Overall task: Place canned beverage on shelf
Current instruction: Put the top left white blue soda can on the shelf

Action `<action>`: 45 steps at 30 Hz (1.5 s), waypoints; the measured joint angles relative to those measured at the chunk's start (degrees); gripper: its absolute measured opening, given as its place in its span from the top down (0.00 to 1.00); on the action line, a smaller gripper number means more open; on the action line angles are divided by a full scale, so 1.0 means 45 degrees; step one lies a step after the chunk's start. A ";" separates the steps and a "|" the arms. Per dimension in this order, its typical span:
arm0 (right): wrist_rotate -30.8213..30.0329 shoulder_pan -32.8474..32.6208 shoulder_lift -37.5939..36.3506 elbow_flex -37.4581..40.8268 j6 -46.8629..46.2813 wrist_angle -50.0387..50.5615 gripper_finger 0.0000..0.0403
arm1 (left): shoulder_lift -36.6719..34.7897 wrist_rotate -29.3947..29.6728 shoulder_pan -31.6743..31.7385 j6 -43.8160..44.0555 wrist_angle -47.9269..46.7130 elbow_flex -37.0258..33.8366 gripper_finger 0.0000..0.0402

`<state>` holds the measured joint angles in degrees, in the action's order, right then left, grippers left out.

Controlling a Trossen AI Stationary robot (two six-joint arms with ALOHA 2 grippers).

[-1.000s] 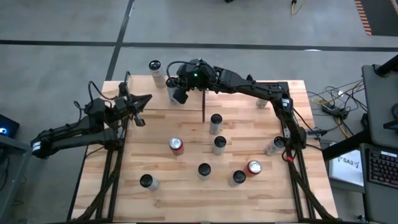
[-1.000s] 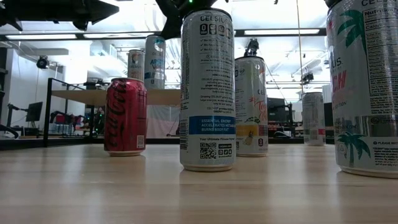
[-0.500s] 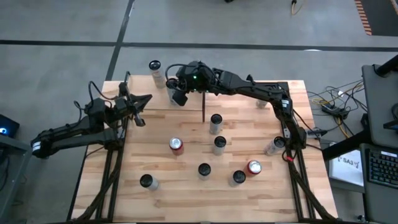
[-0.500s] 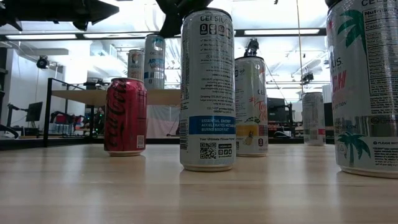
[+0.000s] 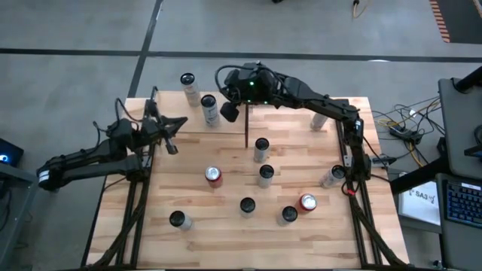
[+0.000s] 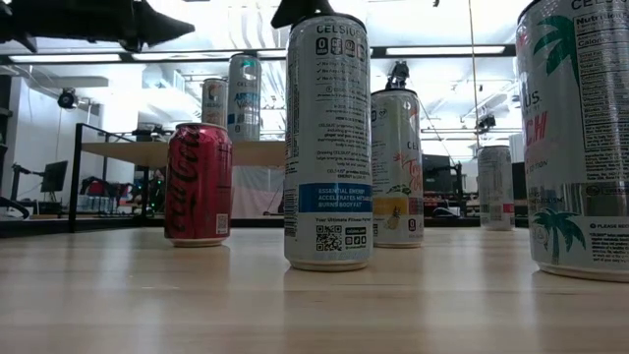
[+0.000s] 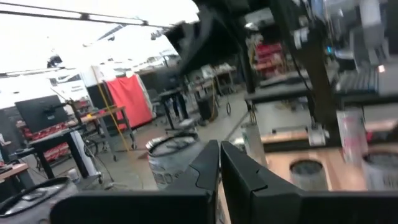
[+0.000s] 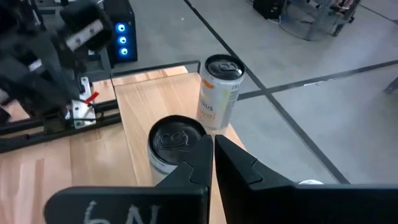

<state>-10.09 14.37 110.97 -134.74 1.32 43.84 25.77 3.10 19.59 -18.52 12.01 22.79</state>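
the right hand (image 5: 230, 112) hangs empty above the shelf (image 5: 233, 120) at the tabletop's (image 5: 226, 241) far edge, fingers pressed together, just beside the can (image 5: 209, 109) standing there; a second can (image 5: 188, 85) sits at the shelf's far left corner. the left hand (image 5: 170, 134), also pressed together and holding nothing, waits over the tabletop's left edge. many cans are on the tabletop itself — a red one (image 5: 214, 175) near the middle, silver ones (image 5: 261, 148) close in front of the shelf's black post (image 5: 246, 129). judging from this, the next step is fetching another can (the silver one by the post looks nearest). to do it well, the right hand should lift clear of the shelved cans before swinging away, spread its fingers wide before descending, come down with the can centred between them, and grip mid-body — not near the rim — so it rides upright and neighbouring cans are not knocked.
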 joint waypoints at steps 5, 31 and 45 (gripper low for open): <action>-0.0004 0.0000 -0.0046 0.0003 0.0005 0.0217 0.98 | 0.1362 -0.0474 -0.0005 -0.0823 -0.0147 0.0000 1.00; -0.1058 0.0263 0.1799 0.0019 0.0096 -0.0002 0.98 | 0.5227 0.0906 0.0533 -0.1413 0.2307 -0.0005 1.00; -0.1067 -0.0011 0.1787 0.0019 0.0170 0.0456 0.98 | 0.5355 0.2589 0.0622 -0.1297 0.2596 -0.0005 1.00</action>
<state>-14.90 14.32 119.01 -134.65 2.09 45.89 49.87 14.76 22.39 -24.36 23.70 22.76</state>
